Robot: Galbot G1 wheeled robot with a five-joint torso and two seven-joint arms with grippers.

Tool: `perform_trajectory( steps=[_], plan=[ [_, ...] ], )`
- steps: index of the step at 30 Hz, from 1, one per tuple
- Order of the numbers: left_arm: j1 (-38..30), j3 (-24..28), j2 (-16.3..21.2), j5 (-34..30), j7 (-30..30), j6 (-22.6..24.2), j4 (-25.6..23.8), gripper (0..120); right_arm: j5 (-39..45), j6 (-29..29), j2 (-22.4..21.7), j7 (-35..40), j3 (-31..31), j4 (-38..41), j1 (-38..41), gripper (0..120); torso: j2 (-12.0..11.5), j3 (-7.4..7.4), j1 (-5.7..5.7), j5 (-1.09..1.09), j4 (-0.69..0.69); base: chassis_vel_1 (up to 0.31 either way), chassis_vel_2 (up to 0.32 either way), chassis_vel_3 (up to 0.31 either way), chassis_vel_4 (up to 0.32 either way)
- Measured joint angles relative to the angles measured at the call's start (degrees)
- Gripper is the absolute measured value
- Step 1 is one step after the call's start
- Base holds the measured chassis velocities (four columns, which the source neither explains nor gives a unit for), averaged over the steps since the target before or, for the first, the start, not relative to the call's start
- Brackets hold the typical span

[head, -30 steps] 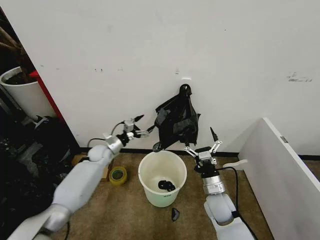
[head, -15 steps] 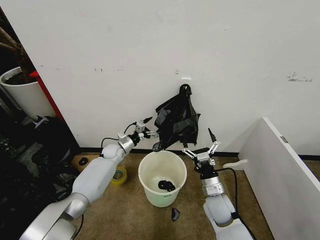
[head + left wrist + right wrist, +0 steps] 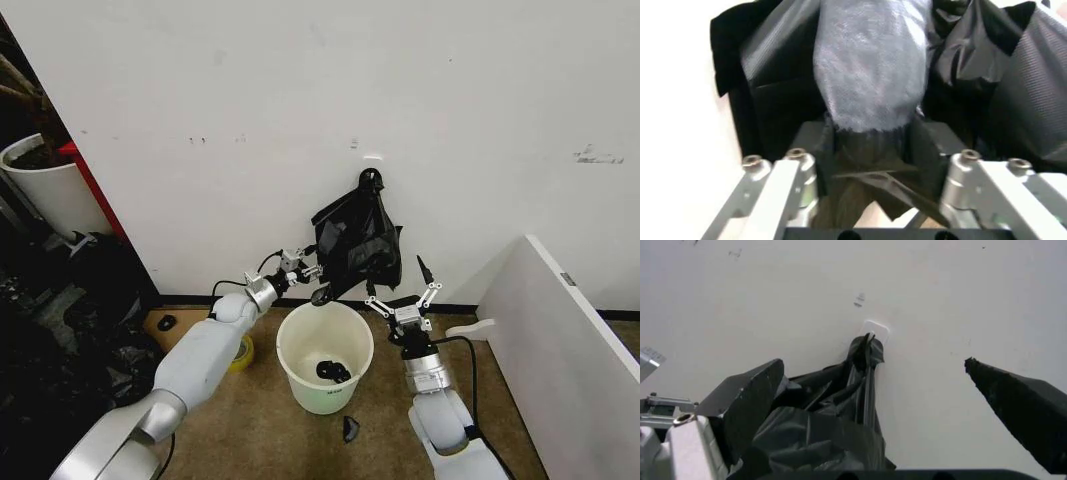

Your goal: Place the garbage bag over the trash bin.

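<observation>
The garbage bag [image 3: 840,415] hangs against a white wall [image 3: 773,295], its gathered top caught on a small white hook [image 3: 877,331]. The right gripper [image 3: 880,410] frames it — two dark fingers [image 3: 750,400] spread wide apart, the crinkled black plastic between them.

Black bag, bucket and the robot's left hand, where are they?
Garbage bag [image 3: 358,243], head view, middle of the hanging plastic.
Trash bin [image 3: 290,358], head view, bare inner wall.
Left hand [image 3: 318,281], head view, between its fingertips.
</observation>
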Motion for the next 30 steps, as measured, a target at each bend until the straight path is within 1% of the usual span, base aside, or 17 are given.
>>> perform_trajectory(
  steps=[1,3,6,7,8,9,10,11,12,14,17,19,20,23,25,27,30],
  plan=[
    [0.0,0.0,0.0,0.0,0.0,0.0,0.0,38,0.0,0.0,0.0,0.0,0.0,0.0,0.0,100,0.0,0.0,0.0,0.0,0.0,0.0,0.0,0.0,0.0],
    [0.7,-0.2,0.3,-0.3,0.2,0.2,-1.1,28,0.0,0.2,-0.1,0.0,0.0,-0.2,0.2,100,0.0,0.0,0.0,0.0,0.0,0.0,0.0,0.0,0.0],
    [1.6,-0.6,0.8,-0.5,0.1,0.4,-2.7,18,0.1,0.4,-0.2,0.0,0.0,-0.4,0.3,100,0.0,0.0,0.0,0.0,0.0,0.0,0.0,0.0,0.0],
    [2.0,-0.7,1.0,-0.6,-0.1,0.5,-3.3,16,0.1,0.4,-0.3,0.0,0.0,-0.4,0.3,100,0.0,0.0,0.0,0.0,0.0,0.0,0.0,0.0,0.0],
    [2.6,-0.9,1.3,-0.6,-0.4,0.6,-4.3,8,0.1,0.5,-0.4,0.0,0.0,-0.5,0.4,100,0.0,0.0,0.0,-0.01,0.0,0.0,0.0,0.0,0.0],
    [2.6,-0.9,1.3,-0.6,-0.4,0.6,-4.3,8,0.1,0.5,-0.4,0.0,0.0,-0.5,0.4,100,0.0,0.0,0.0,-0.01,0.0,0.0,0.0,0.0,0.0],
    [3.2,-1.0,1.6,-0.7,-0.9,0.7,-5.4,7,0.1,0.5,-0.4,0.0,0.0,-0.5,0.4,100,0.0,0.0,0.0,0.0,0.01,0.0,0.0,0.0,0.0],
    [3.9,-1.2,1.9,-0.8,-1.6,0.8,-6.7,1,0.1,0.6,-0.5,0.0,0.0,-0.6,0.5,100,0.0,0.0,0.0,0.0,0.0,0.0,0.0,0.0,0.0],
    [5.4,-1.5,2.4,-0.8,-2.9,1.0,-9.0,0,0.2,0.7,-0.7,0.0,0.0,-0.6,0.5,100,0.0,0.0,0.0,0.0,0.0,0.0,0.0,0.0,0.0],
    [8.3,-3.0,3.2,-0.9,-4.7,1.6,-13.2,0,0.7,1.5,-1.2,-0.2,-0.3,-0.8,0.9,100,0.0,0.0,0.0,-0.01,0.0,0.0,0.0,0.0,0.0],
    [13.6,-5.0,3.9,-1.4,-7.7,2.3,-19.7,0,3.0,4.1,-2.8,-3.5,-1.1,-1.0,1.6,100,0.0,0.0,0.0,-0.01,0.02,0.0,0.0,0.0,0.0],
    [14.3,-5.2,3.9,-1.6,-8.3,2.4,-20.6,0,3.4,4.7,-3.1,-4.2,-1.3,-1.0,1.8,100,0.0,0.0,0.0,-0.01,0.02,0.0,0.0,0.0,0.0],
    [16.3,-5.6,3.9,-2.2,-9.8,2.6,-23.2,0,4.0,5.8,-4.1,-5.5,-1.8,-1.1,2.3,100,0.0,0.0,0.0,0.0,0.0,0.0,0.0,0.0,0.0],
    [20.5,-6.4,3.5,-4.4,-12.8,2.7,-28.5,0,3.4,7.7,-6.6,-7.1,-3.0,-1.3,3.8,100,0.0,-0.01,-0.01,0.0,0.0,0.0,0.0,0.0,0.0],
    [22.7,-6.5,2.9,-4.8,-14.6,2.0,-30.5,0,0.5,9.3,-8.3,-8.2,-3.5,-1.5,5.7,100,0.0,0.0,-0.01,-0.01,0.01,0.0,0.0,0.0,0.0],
    [23.0,-6.5,2.7,-4.7,-15.0,1.8,-30.9,0,-0.6,9.4,-8.6,-8.3,-3.7,-1.5,6.2,100,0.0,0.0,-0.01,-0.01,0.0,0.0,0.0,0.0,0.0],
    [23.8,-6.2,2.2,-3.8,-15.8,1.1,-31.5,0,-7.4,8.2,-9.0,-5.8,-3.9,-2.0,8.4,100,0.0,0.0,-0.01,-0.01,0.0,0.0,0.0,0.0,0.0]
  ],
)
